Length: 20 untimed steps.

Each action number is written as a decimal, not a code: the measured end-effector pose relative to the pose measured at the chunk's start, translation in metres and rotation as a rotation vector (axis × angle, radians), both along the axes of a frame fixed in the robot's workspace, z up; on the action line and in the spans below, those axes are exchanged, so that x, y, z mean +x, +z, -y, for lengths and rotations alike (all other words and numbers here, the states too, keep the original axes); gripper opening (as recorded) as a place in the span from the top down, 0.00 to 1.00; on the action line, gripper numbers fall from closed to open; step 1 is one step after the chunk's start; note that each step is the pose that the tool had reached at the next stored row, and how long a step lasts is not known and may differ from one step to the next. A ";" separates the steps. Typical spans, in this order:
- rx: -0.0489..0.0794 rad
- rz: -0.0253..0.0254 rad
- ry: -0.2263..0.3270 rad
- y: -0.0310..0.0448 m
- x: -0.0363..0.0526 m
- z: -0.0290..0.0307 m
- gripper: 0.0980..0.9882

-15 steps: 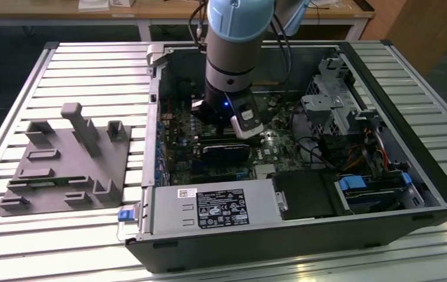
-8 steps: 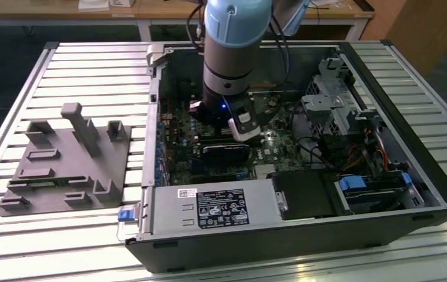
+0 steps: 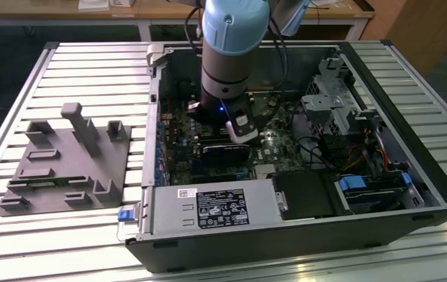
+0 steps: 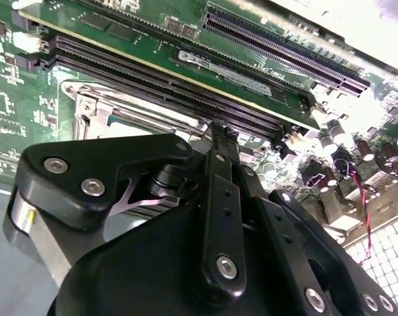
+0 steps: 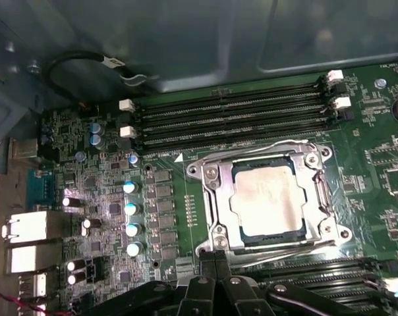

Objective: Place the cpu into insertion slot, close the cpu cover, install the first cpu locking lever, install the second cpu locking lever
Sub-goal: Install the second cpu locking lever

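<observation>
**CPU seated under closed cover; gripper poised at socket edge**

Open computer case [image 3: 411,170] lying on a slatted metal table [image 3: 90,64], arm reaching down into it from above. Gripper [image 5: 215,260] positioned low over the motherboard [image 5: 107,217], fingertips drawn narrowly together with nothing visible between them, just beside the near edge of the insertion slot [image 5: 215,230]. Whether the tips touch the slot's rim: cannot tell.

In the first wrist view, cpu [image 5: 268,201] seated flat in the slot, dull silvery-tan top showing through the cut-out centre. Cpu cover [image 5: 209,181] down over the chip, framing it on all sides. Thin metal locking lever [image 5: 268,248] lying along the slot edge nearest the gripper; a second lever [image 5: 252,150] along the far edge, beside the long black memory slots [image 5: 232,118].

In the second wrist view, gripper body in the foreground, slot's metal frame [image 4: 87,105] partly hidden behind it.

Grey moulded fixture [image 3: 63,164] on the table at the exterior view's left, well apart from the case.
</observation>
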State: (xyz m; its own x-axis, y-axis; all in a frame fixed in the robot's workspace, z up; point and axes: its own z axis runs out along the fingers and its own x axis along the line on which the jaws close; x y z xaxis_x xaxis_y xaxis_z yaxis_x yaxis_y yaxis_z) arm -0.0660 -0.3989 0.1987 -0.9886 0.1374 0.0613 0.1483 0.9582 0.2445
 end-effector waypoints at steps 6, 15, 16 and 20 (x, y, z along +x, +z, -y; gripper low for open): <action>0.033 0.0002 0.000 -0.0035 -0.0021 0.0000 0.99; 0.044 0.0000 0.000 -0.0039 -0.0024 0.0005 0.99; 0.044 0.0000 0.000 -0.0017 -0.0024 0.0005 0.99; 0.044 0.0001 0.000 0.0103 -0.0024 0.0004 0.99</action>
